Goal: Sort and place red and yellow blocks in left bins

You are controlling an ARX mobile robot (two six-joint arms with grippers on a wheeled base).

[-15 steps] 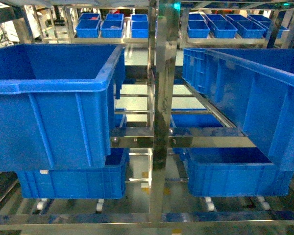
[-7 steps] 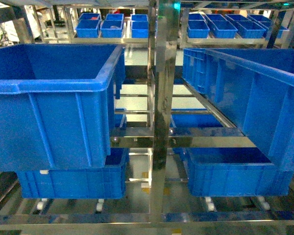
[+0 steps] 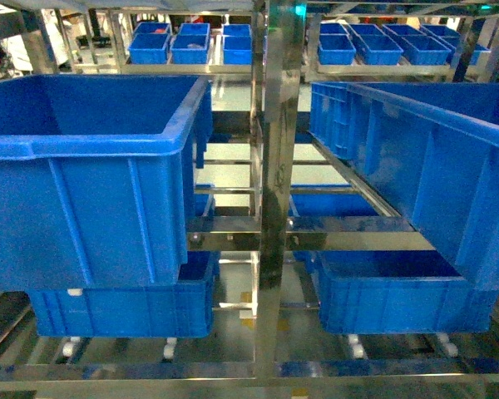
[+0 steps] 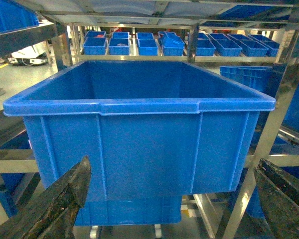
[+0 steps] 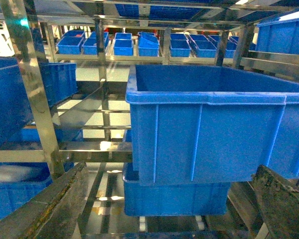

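No red or yellow blocks show in any view. Two left bins sit on the steel rack, one above the other: the upper left bin [image 3: 83,158] and the lower left bin [image 3: 125,312]. The left wrist view faces the upper left bin [image 4: 139,144] head-on, and the part of its inside that shows holds nothing. My left gripper [image 4: 173,167] is open with nothing between its dark fingers [image 4: 65,199], a little short of the bin's front wall. My right gripper [image 5: 172,172] is open too, holding nothing, in front of a right-hand crate [image 5: 209,129]. Neither gripper appears in the head view.
A shiny steel rack post [image 3: 279,166] stands between the left and right stacks. Two large blue crates [image 3: 432,166] [image 3: 399,295] sit on the right. Several small blue trays [image 3: 191,46] line a far shelf. Steel rails [image 3: 249,370] cross low at the front.
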